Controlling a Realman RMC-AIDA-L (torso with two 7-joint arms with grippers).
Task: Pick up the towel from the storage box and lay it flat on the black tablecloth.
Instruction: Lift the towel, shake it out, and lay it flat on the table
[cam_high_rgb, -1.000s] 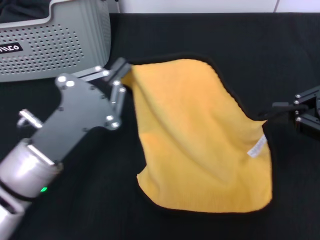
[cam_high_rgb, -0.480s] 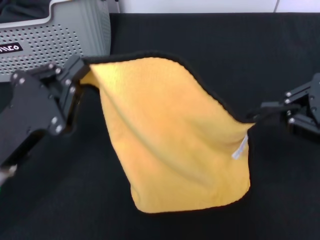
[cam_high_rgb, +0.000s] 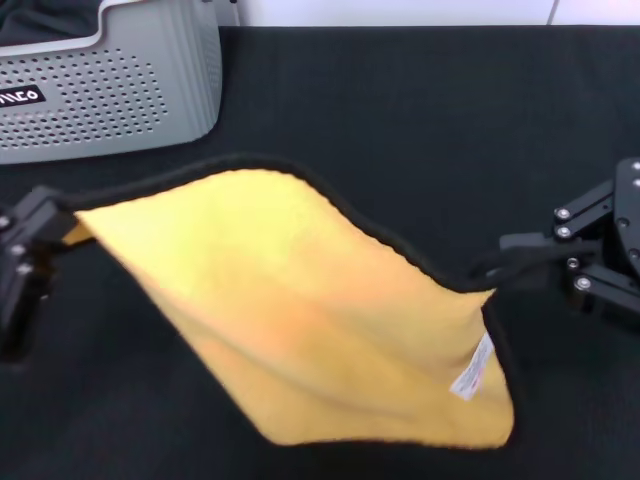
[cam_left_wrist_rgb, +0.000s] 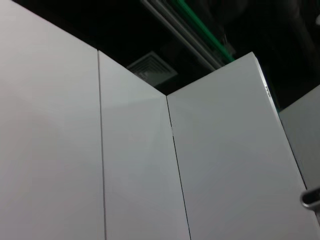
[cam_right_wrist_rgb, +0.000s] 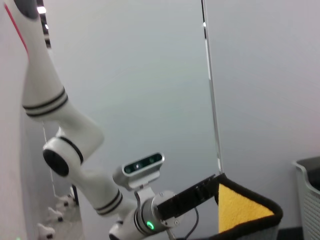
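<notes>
- Black tablecloth (cam_high_rgb: 400, 110) covers the desk edge to edge.
- Towel (cam_high_rgb: 300, 320) hangs stretched above the tablecloth, centre to 6 o'clock, yellow face showing, black trim along its upper edge, white tag near the 4 o'clock corner.
- Storage box (cam_high_rgb: 110, 90) at 11 o'clock, close to the towel.
- Left claw (cam_high_rgb: 45, 235) at 9 o'clock, pinching one towel corner.
- Right claw (cam_high_rgb: 490, 270) at 3 o'clock, pinching the opposite corner.

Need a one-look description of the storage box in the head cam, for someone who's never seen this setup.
Start from the black tablecloth covering the whole work surface and go to its far corner on the robot's left. The storage box stands there, beyond the towel stretched between the left gripper and right gripper. It is the only light grey thing: perforated sides, small black label with white letters.
</notes>
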